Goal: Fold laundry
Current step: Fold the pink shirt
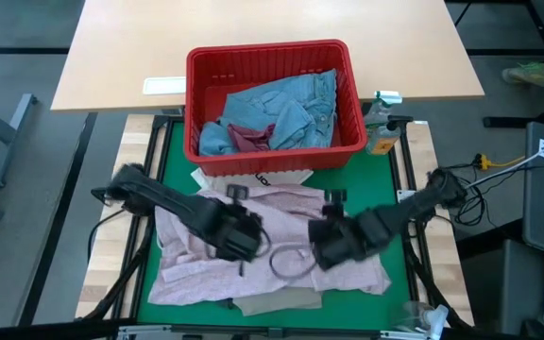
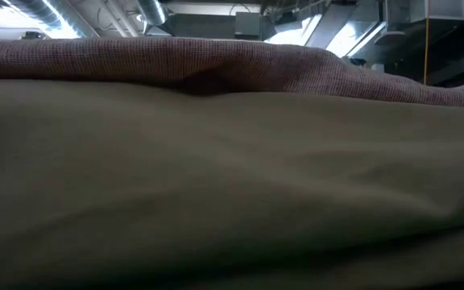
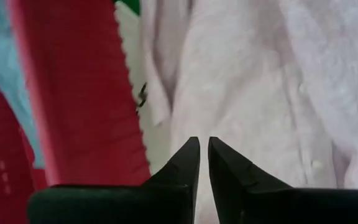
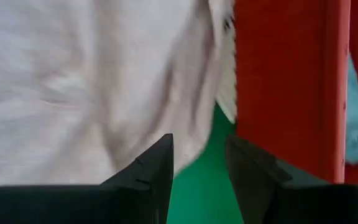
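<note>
The mottled pink top (image 1: 281, 203) lies spread on the green mat (image 1: 173, 151), and the beige trousers (image 1: 277, 302) stick out from under its near edge. In the low view the trousers (image 2: 216, 193) fill the front, with the pink top (image 2: 135, 60) lying on them behind. My left gripper (image 1: 246, 246) hangs above the top's left half, shut with nothing between its fingers (image 3: 202, 146). Above the right half, my right gripper (image 1: 327, 247) stands open and bare (image 4: 201, 149). Light blue denim jeans (image 1: 286, 109) lie in the red basket (image 1: 272, 52).
The red basket stands at the mat's far edge, close beyond both grippers (image 3: 73, 93) (image 4: 284, 81), with a dark red garment (image 1: 248, 139) beside the jeans. A white bag edge (image 1: 253, 177) peeks out at the basket's foot. Bottles (image 1: 381, 123) stand at the far right.
</note>
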